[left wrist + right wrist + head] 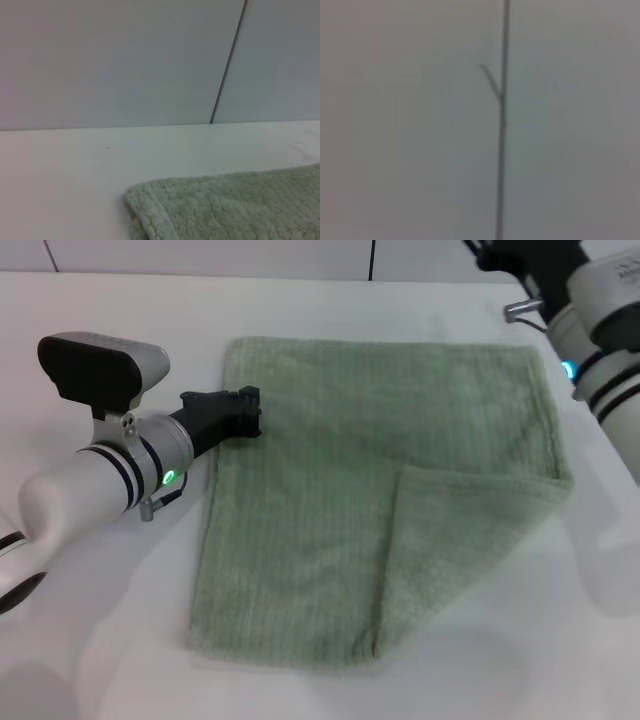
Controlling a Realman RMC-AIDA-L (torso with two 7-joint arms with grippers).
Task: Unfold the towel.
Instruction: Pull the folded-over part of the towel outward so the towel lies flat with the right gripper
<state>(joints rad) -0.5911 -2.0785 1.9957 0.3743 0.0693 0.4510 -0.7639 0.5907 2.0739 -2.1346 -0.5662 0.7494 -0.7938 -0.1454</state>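
Towel point(330, 490) lies flat on the white table point(100, 660), near-right corner folded over. Left gripper point(248, 412) rests at its left edge, jaw state indiscernible; right gripper's state likewise unseen.

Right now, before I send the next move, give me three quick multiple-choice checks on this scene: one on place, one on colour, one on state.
1. Where is the left gripper?
A. at the towel's left edge, near its far corner
B. over the folded flap
C. off the table

2. What colour is the towel?
A. white
B. pale green
C. blue

3. How does the towel lie?
A. fully flat
B. crumpled in a ball
C. spread, with its near right corner folded over

Answers: 1 A, the head view shows the black fingers at that edge. 2 B, it shows green against the white table. 3 C, a triangular flap lies on top.
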